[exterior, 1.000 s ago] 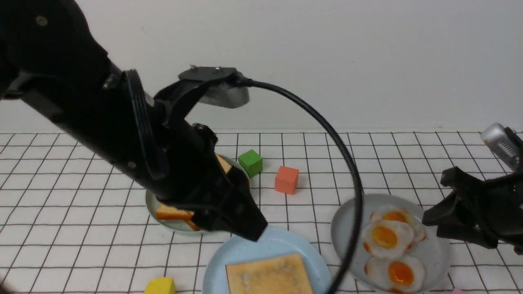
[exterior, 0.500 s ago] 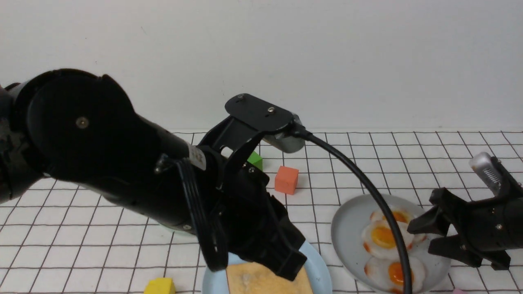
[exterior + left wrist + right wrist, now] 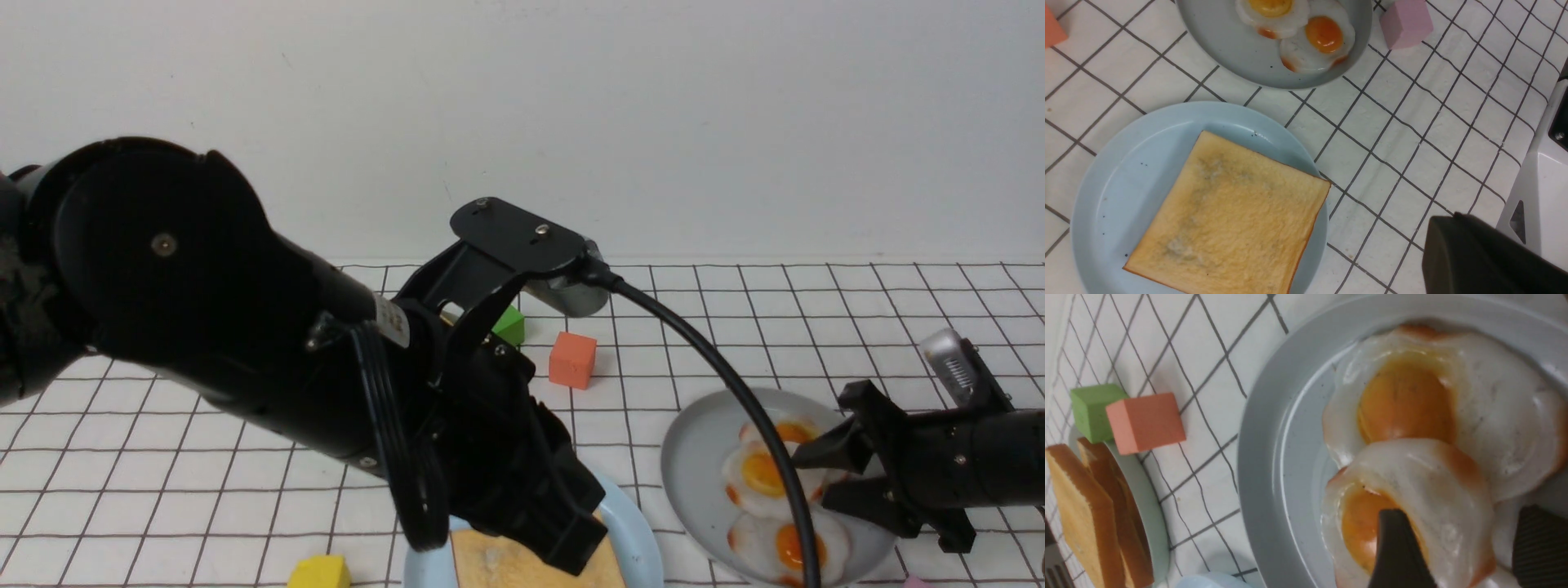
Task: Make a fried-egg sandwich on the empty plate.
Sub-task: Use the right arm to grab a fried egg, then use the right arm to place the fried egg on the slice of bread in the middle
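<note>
Right gripper [image 3: 811, 476] is lower and further in over the grey plate [image 3: 694, 441] than a second ago. The left arm has swung off the toast stack side and its gripper [image 3: 563, 531] now hangs over the pale-blue plate [image 3: 635, 532], barely shifted in the last half second.

- Right pincer: jaws apart, straddling the middle fried egg [image 3: 759, 478]. In the wrist view one finger sits over the yolk side and the other past the white's far edge [image 3: 1437, 477]. No contact that I can confirm.
- Left pincer: only one dark finger shows in its wrist view, but it's together. Nothing visible in it.
- Sandwich so far: one toast slice [image 3: 1229, 216] flat on the pale-blue plate [image 3: 1118, 163], no egg on it yet. Spare toast stack [image 3: 1081, 514] is on the green plate [image 3: 1155, 539].

Handling guess: toy egg looks light, thin and rubbery, with a glossy surface, so probably floppy and a bit slippery. It overlaps the egg behind it [image 3: 1494, 416] and sits just beside the front one [image 3: 784, 543], so a sloppy pinch could drag a neighbour along.

Best hold, I think: pinch across the raised yolk and adjacent white, where there's some thickness, not the thin rim. Close gently and lift straight up.
</note>
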Controlling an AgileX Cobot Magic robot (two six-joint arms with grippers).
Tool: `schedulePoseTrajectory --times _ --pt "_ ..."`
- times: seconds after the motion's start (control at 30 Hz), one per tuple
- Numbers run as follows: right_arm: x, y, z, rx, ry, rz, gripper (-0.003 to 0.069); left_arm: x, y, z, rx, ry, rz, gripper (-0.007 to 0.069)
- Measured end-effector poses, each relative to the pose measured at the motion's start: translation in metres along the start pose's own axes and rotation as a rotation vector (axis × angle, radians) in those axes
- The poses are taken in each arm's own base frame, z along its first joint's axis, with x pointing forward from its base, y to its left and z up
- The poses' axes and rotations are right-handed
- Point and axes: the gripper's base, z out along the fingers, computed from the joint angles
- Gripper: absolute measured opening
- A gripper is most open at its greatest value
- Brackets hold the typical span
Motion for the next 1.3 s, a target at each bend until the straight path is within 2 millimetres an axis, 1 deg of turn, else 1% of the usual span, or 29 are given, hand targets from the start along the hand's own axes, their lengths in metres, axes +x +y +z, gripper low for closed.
schedulePoseTrajectory --times 0.03,0.07,0.1,0.13,0.17,0.2,0.23,0.27,0.53,0.6,0.7,0.73,0.77,0.83,0.87,0.9,0.93,0.97,1.0,1.07,1.1,1.13,1.17,1.23,1.27,1.3 --pt "0.000 0.000 0.000 -0.001 0.001 0.003 0.0377 0.000 0.000 0.000 -0.001 0.000 0.001 -0.0013" --pt "0.000 -0.001 0.001 0.000 0.003 0.005 0.0330 0.001 0.000 0.000 0.003 0.009 0.001 -0.0013" --pt "0.000 -0.002 0.002 0.001 0.005 0.005 0.0299 0.001 0.000 0.000 0.004 0.013 0.001 -0.0013" --pt "0.000 -0.002 0.003 0.003 0.006 0.002 0.0242 0.002 -0.001 0.000 0.006 0.017 0.001 -0.0013" --pt "0.000 -0.003 0.003 0.003 0.010 -0.002 0.0202 0.002 -0.001 0.000 0.007 0.020 0.001 -0.0013" --pt "0.000 -0.003 0.003 0.003 0.010 -0.002 0.0182 0.002 -0.001 0.000 0.008 0.021 0.001 -0.0013" --pt "0.001 -0.002 0.003 -0.006 0.018 -0.006 0.0115 0.002 -0.001 0.000 0.008 0.023 0.001 -0.0013" --pt "0.001 -0.001 0.003 -0.008 0.019 -0.008 0.0097 0.002 -0.001 0.000 0.008 0.023 0.001 -0.0013" --pt "0.001 0.001 0.000 -0.016 0.014 -0.019 0.0105 0.003 0.001 0.000 -0.008 0.032 0.013 -0.0013" --pt "0.001 0.005 -0.004 -0.026 0.006 -0.037 0.0105 0.004 0.002 -0.002 -0.027 0.036 0.012 -0.0013" --pt "0.004 0.020 -0.020 -0.080 -0.009 -0.092 0.0105 0.006 0.003 -0.012 -0.078 0.037 -0.011 -0.0013" --pt "0.006 0.028 -0.027 -0.119 -0.008 -0.118 0.0105 0.007 0.003 -0.017 -0.099 0.042 -0.020 -0.0013" --pt "0.006 0.029 -0.028 -0.126 -0.007 -0.122 0.0105 0.008 0.003 -0.020 -0.109 0.041 -0.024 -0.0013" --pt "0.018 0.049 -0.040 -0.213 0.028 -0.192 0.0105 0.014 0.004 -0.036 -0.174 0.071 -0.052 -0.0013" --pt "0.019 0.050 -0.041 -0.216 0.028 -0.199 0.0105 0.015 0.003 -0.037 -0.173 0.073 -0.061 -0.0013" --pt "0.034 0.065 -0.044 -0.265 0.070 -0.256 0.0105 0.020 0.003 -0.049 -0.224 0.090 -0.094 -0.0013" --pt "0.044 0.072 -0.044 -0.288 0.101 -0.287 0.0105 0.024 0.004 -0.055 -0.250 0.101 -0.113 -0.0013" --pt "0.046 0.074 -0.044 -0.295 0.110 -0.292 0.0105 0.026 0.004 -0.055 -0.255 0.109 -0.118 -0.0013" --pt "0.061 0.084 -0.040 -0.319 0.159 -0.332 0.0105 0.031 0.004 -0.062 -0.287 0.114 -0.141 -0.0013" --pt "0.084 0.096 -0.033 -0.341 0.225 -0.376 0.0105 0.042 0.005 -0.069 -0.321 0.127 -0.161 -0.0013" --pt "0.089 0.098 -0.032 -0.343 0.239 -0.388 0.0105 0.044 0.005 -0.070 -0.325 0.129 -0.164 -0.0013" --pt "0.106 0.105 -0.026 -0.336 0.269 -0.430 0.0105 0.054 0.005 -0.072 -0.337 0.137 -0.171 -0.0013" --pt "0.115 0.107 -0.022 -0.318 0.267 -0.455 0.0105 0.059 0.005 -0.074 -0.339 0.135 -0.173 -0.0013" --pt "0.128 0.110 -0.014 -0.283 0.259 -0.491 0.0104 0.068 0.004 -0.076 -0.342 0.131 -0.186 -0.0013" --pt "0.132 0.110 -0.011 -0.266 0.253 -0.493 0.0107 0.071 0.004 -0.076 -0.343 0.125 -0.196 -0.0013" --pt "0.131 0.110 -0.011 -0.264 0.248 -0.491 0.0108 0.071 0.004 -0.076 -0.343 0.126 -0.196 -0.0012"
